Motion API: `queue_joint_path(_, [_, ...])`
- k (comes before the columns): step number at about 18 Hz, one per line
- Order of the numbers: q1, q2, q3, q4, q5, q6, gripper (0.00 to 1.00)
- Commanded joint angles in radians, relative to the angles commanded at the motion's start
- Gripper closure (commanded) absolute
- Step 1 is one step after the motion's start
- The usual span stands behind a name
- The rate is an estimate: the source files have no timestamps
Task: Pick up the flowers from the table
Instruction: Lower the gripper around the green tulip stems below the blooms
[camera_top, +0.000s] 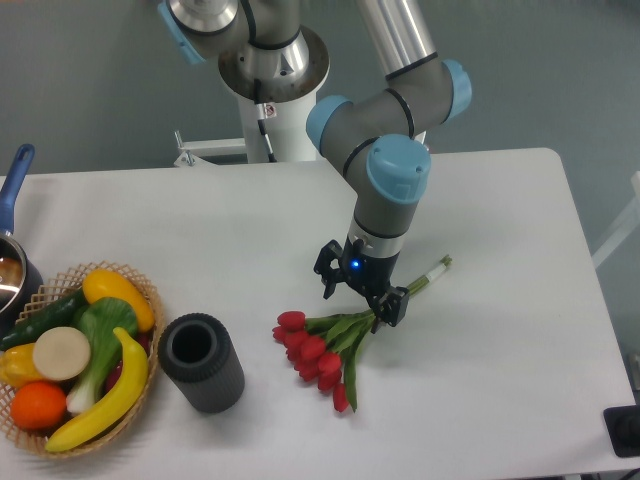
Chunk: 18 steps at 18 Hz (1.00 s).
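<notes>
- Fixed camera: your black two-finger gripper (362, 293) hangs at centre frame with fingers spread wide, hovering above the green stems without closing on them.
- The bunch of red tulips with green leaves (325, 348) lies flat on the plain white table (500, 230), blooms toward lower centre.
- At lower left you've got a dark ribbed cylinder (201, 362) beside a wicker basket of fruit and vegetables (70, 355).

A wicker basket (140, 290) at the lower left holds a banana (105, 400), an orange (38, 404), a yellow pepper (115, 292) and green vegetables. Just beside it on the right stands a dark cylindrical cup (203, 362), open-topped. A blue-handled pot (14, 255) sits at the left edge.
</notes>
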Motion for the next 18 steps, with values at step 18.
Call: queue_joint_path(18, [0.017,-0.034,-0.015,-0.034,0.018,0.002,0.0])
